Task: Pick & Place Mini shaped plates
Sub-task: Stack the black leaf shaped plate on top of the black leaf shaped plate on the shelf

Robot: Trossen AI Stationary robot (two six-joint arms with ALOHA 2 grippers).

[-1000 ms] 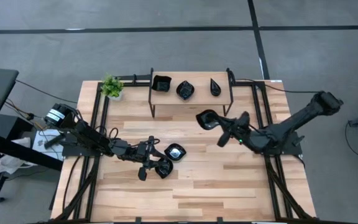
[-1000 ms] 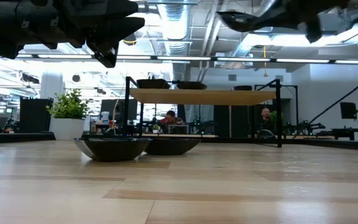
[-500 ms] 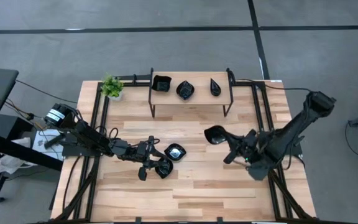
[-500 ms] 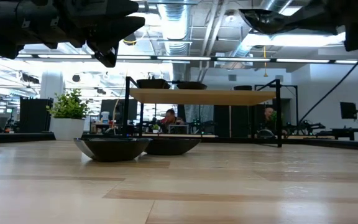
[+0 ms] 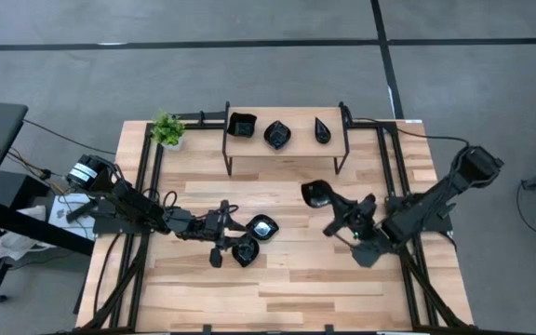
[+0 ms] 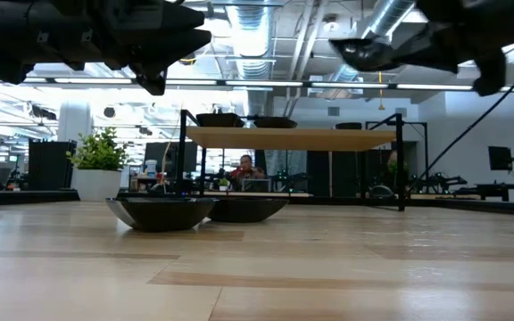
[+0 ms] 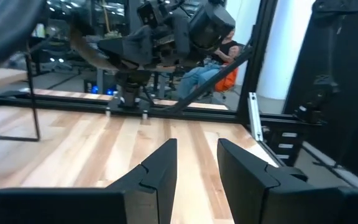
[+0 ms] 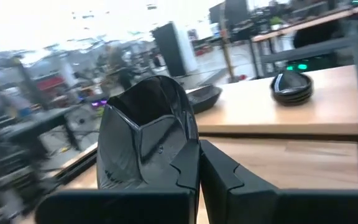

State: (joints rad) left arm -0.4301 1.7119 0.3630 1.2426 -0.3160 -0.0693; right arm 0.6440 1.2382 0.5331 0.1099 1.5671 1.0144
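Above the surface (image 5: 342,279), a plate rides in the right hand (image 5: 335,210)

Pinched shut on the rim of a black plate (image 5: 316,194), the right hand holds it aloft, hollow upward, edge-gripped probably so it travels level; its long axis is hard to judge. Left hand (image 5: 235,249) hovers part-open, holding nothing, over two plates (image 5: 262,227) on the wood. Three more plates (image 5: 276,135) sit on the shelf (image 5: 338,144).

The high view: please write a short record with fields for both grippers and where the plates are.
right gripper: shut on a black plate, held above the table
left gripper: open, holding nothing, above two plates on the table
shelf: three plates on top
potted plant: back left corner
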